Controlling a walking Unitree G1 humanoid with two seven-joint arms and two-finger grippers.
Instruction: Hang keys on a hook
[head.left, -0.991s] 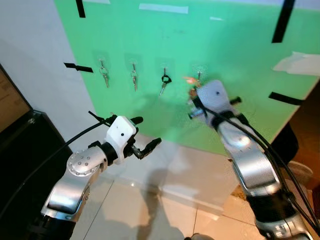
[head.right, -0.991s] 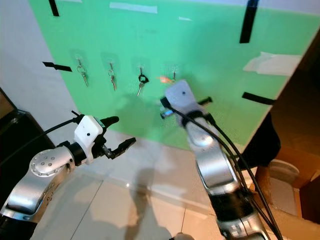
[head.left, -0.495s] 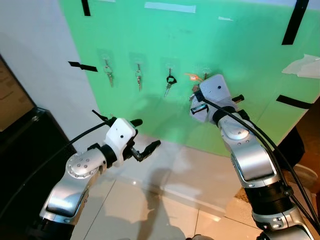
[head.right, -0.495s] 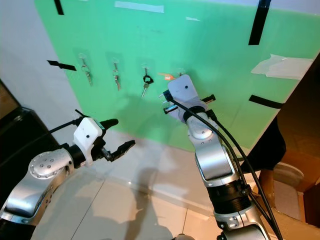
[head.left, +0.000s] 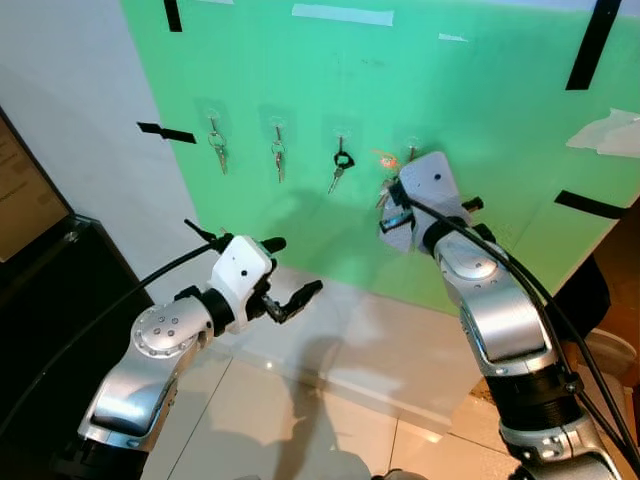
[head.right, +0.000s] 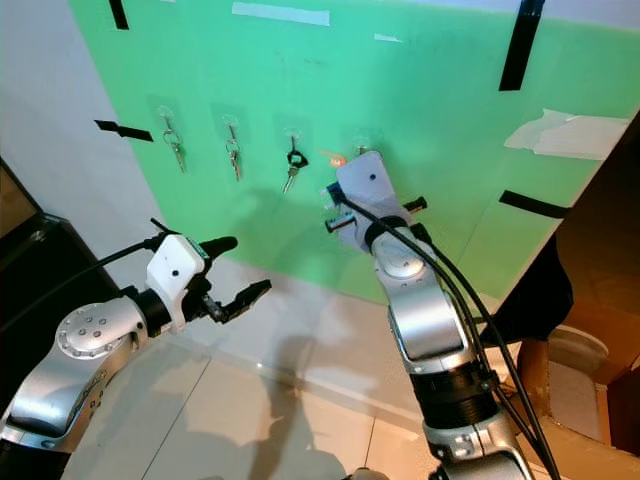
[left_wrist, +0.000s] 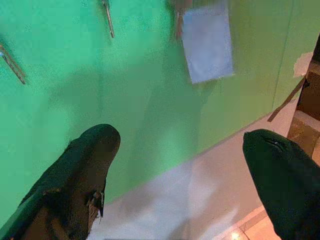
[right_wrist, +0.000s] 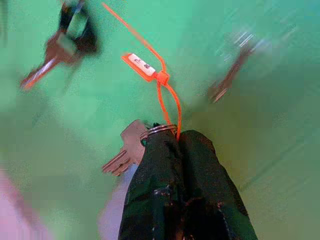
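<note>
— Beside the hook (right_wrist: 235, 65), what is the right gripper (right_wrist: 175, 142) doing?
— Pinching the keys (right_wrist: 131, 147) just short of it. Keep the ring open toward the hook.
— Left gripper (left_wrist: 182, 150)?
— Hanging spread, idle.

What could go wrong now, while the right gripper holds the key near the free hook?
1. The right gripper pinches the key only at its ring, so the key may swing or slip before the ring meets the hook.
2. The orange tag sticks out toward the wall and may snag on the hook.
3. The black-capped key hangs on the next hook; a sideways move might knock it.
</note>
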